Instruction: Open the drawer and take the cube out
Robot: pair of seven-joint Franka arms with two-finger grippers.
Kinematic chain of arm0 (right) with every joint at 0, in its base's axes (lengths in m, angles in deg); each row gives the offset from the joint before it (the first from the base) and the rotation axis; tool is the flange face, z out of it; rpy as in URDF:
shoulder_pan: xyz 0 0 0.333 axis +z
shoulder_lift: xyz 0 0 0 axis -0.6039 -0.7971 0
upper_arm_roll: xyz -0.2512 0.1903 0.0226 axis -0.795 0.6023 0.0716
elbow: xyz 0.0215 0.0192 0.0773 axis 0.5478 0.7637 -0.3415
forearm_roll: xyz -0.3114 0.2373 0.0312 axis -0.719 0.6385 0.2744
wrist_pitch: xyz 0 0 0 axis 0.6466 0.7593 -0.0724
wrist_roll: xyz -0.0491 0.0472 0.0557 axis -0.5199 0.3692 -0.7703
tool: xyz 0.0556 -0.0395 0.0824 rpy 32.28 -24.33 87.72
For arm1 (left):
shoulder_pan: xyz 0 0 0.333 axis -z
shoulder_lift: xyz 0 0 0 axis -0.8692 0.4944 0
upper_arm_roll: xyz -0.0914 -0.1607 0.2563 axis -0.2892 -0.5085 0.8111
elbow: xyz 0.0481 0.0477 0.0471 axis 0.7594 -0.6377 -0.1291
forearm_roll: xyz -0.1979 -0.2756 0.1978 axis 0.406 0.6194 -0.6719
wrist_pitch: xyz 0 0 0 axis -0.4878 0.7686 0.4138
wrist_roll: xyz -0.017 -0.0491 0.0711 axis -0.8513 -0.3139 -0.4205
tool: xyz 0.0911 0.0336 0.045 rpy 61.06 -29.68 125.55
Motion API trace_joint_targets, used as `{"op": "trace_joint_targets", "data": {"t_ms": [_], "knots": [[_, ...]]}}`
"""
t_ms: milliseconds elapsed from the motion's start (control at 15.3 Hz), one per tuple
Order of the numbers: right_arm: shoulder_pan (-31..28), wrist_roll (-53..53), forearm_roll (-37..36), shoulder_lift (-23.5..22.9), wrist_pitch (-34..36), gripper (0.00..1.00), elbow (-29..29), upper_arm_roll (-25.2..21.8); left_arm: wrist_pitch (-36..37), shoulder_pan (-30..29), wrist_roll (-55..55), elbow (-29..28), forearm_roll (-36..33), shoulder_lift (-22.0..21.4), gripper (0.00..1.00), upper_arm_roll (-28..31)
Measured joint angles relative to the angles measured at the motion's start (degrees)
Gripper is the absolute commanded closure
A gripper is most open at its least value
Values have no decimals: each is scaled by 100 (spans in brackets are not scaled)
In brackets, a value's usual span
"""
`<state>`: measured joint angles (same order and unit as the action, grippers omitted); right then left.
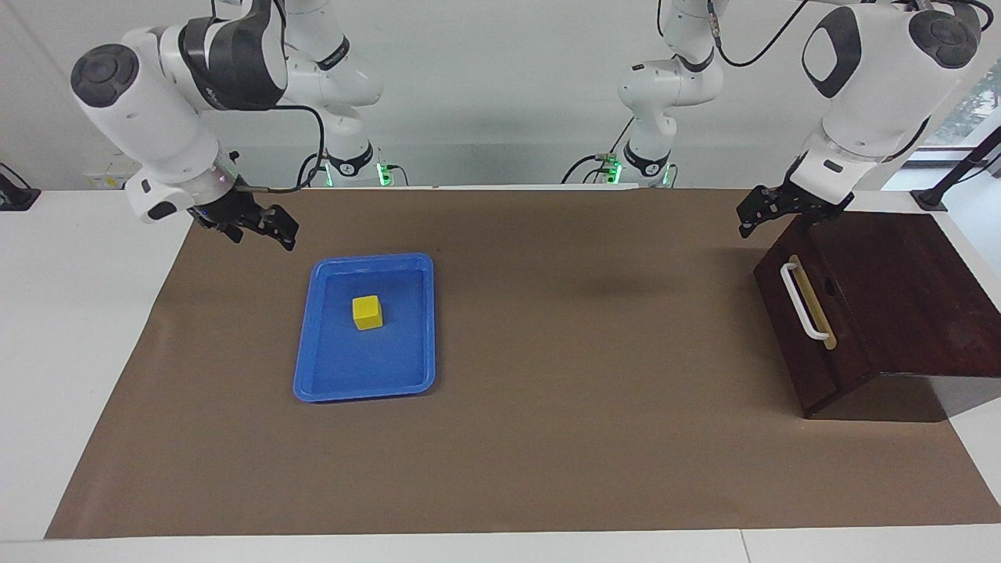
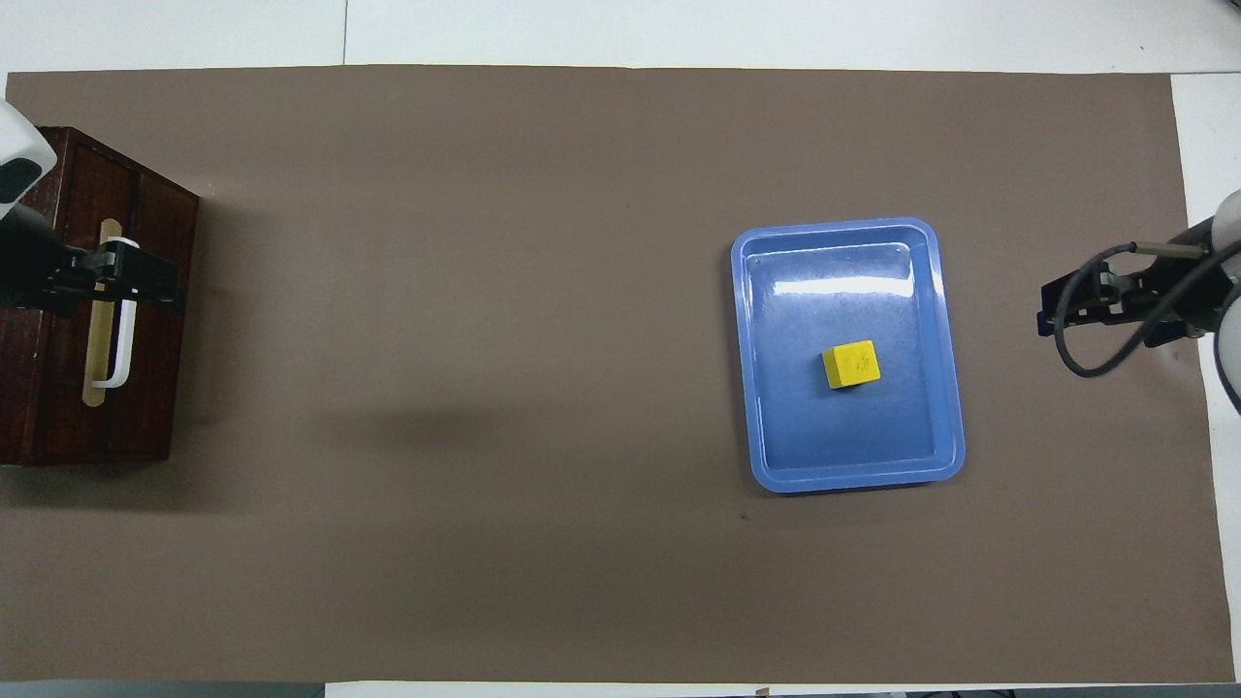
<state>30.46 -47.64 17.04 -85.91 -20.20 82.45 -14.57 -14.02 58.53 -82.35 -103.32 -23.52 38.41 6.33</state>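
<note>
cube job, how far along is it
Done: the cube sits in the blue tray, and the drawer is shut. In hand: nothing; the right gripper hangs open over the mat beside the tray, the left gripper open over the drawer's top corner. Left: nothing visible.

Wide bare brown mat (image 1: 594, 375) lies between blue tray (image 1: 422, 328) and wooden box (image 1: 899, 297); left hand (image 1: 749, 219) hangs over the box's corner
</note>
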Motion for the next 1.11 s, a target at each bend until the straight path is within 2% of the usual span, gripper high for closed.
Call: {"op": "trace_joint_targets", "data": {"t_ms": [327,1113], "knots": [[211,934,-190,434,564,0,-53,-8,37,0,-270,0,0,-1,0,-5],[223,1090,-193,385,537,0,-99,-67,75,0,-294,0,0,-9,0,-5]]}}
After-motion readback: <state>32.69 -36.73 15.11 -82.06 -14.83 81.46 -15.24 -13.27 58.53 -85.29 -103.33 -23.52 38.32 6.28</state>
